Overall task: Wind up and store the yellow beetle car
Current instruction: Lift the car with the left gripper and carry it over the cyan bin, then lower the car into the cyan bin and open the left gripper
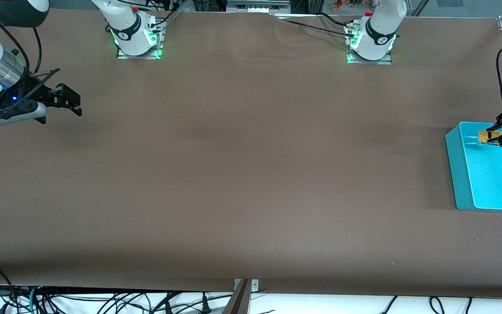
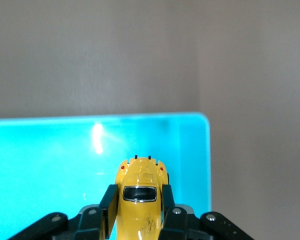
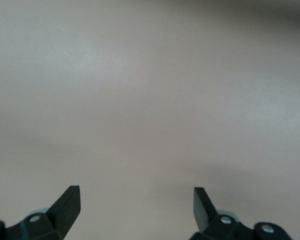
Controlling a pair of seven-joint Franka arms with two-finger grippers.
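Scene: a wide brown table (image 1: 242,174) fills the front view, with two robot bases along the top edge.
Left gripper (image 1: 495,136): at the right edge of the front view, in the middle of its height, hanging over the teal bin; its two fingers are pinched against the sides of the yellow beetle car.
Yellow beetle car (image 1: 485,136): tiny and bright yellow, held in the air between the left gripper's fingers, over the upper part of the teal bin. In the left wrist view the car (image 2: 138,197) sits at the lower centre, dark window facing up, a black finger (image 2: 109,202) on each side.
Teal bin (image 1: 462,183): an open, bright turquoise tray at the right edge of the front view, toward the left arm's end of the table.
Right gripper (image 1: 61,104): at the upper left of the front view, waiting above bare table; its fingers are spread wide with nothing between them. In the right wrist view only the two dark fingertips (image 3: 68,201) show at the bottom corners.
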